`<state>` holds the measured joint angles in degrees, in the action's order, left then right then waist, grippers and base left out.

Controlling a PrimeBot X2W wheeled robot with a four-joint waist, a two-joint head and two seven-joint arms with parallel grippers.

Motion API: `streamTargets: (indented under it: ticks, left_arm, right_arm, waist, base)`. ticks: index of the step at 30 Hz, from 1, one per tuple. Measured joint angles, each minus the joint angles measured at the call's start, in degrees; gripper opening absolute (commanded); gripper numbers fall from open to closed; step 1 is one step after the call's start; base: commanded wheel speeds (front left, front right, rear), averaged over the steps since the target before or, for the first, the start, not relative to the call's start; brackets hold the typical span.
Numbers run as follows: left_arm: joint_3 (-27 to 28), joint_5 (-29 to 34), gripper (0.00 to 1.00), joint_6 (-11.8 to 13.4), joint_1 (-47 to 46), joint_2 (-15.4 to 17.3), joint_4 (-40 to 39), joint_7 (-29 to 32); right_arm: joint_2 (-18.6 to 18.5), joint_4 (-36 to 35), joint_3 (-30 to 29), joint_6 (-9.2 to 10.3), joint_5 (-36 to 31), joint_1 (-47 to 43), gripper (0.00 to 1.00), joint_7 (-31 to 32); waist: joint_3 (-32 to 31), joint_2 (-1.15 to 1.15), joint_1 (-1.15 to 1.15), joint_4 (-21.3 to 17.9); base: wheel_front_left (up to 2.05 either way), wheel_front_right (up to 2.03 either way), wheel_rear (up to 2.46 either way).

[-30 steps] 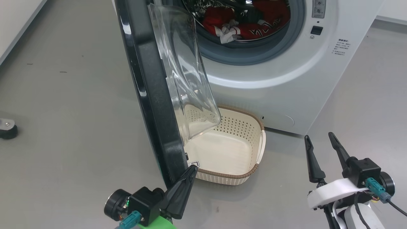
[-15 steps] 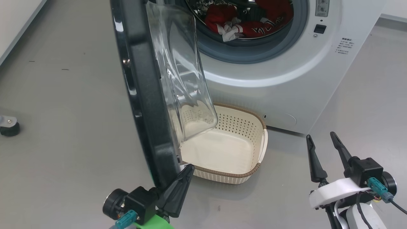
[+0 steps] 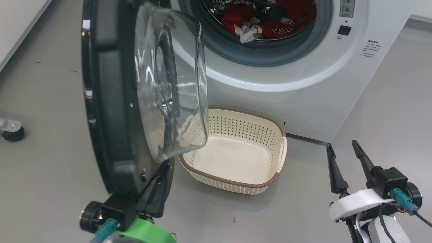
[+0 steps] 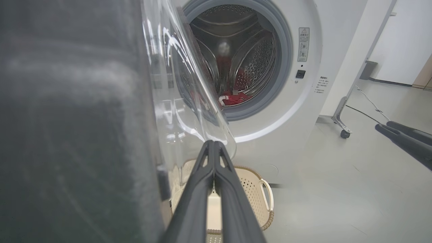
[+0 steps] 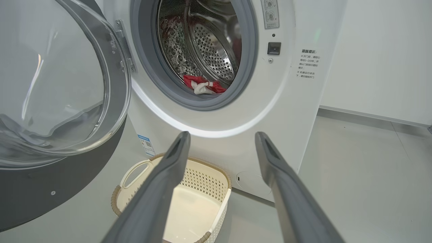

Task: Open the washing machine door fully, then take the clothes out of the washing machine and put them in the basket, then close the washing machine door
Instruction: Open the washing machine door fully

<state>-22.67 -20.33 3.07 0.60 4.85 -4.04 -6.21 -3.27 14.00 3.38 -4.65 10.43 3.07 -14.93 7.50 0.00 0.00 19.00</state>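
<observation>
Door (image 3: 108, 101) hangs upright, open leftward, glass bulging seemingly over the basket (image 3: 233, 183).

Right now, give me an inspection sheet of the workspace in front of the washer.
Surface: grey floor, a few dark specks.
Job's things: door swung out; clothes inside washer; basket empty before it.
Clutter: castor at far left.
Grippers: left gripper shut, at door's lower edge; right gripper open, empty.
Cables: black cable at right wrist.
Surroundings: white wall, wheeled stand beside washer.
</observation>
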Motion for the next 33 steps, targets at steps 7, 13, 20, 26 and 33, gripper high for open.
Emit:
streamTargets:
  ticks: [7,13,20,26,33]
  left_arm:
    - [4.7,0.0,0.0,1.7,0.3,0.5,1.1,-2.1]
    - [10.0,0.0,0.0,2.5,0.3,1.6,1.9,-3.7]
    - [14.2,-0.4,0.0,2.7,0.3,2.4,3.4,-4.5]
    - [18.0,-2.2,0.0,2.9,0.1,2.5,5.1,-5.5]
    - [22.1,-3.4,0.0,3.2,-0.5,2.5,7.5,-6.2]
  right_arm:
    - [0.1,0.1,-0.4,-0.29,0.0,0.0,1.0,0.0]
    - [0.1,0.2,-0.5,-0.35,-0.1,0.0,1.0,0.0]
    - [0.2,0.2,-0.7,-0.59,-0.4,0.1,1.0,0.0]
    - [0.2,0.2,-0.9,-0.77,-0.5,0.4,1.0,0.0]
    - [0.3,0.1,-1.1,-0.82,-1.0,1.1,1.0,0.0]
  waist:
    - [0.0,0.0,0.0,0.2]
    - [0.2,0.0,0.0,0.3]
    - [0.5,0.0,0.0,0.3]
    - [1.3,0.0,0.0,0.0]
    - [2.6,0.0,0.0,-0.2]
  base:
    - [0.0,0.0,0.0]
    - [0.0,0.0,0.0]
    - [0.0,0.0,0.0]
    - [0.0,0.0,0.0]
    - [0.0,0.0,0.0]
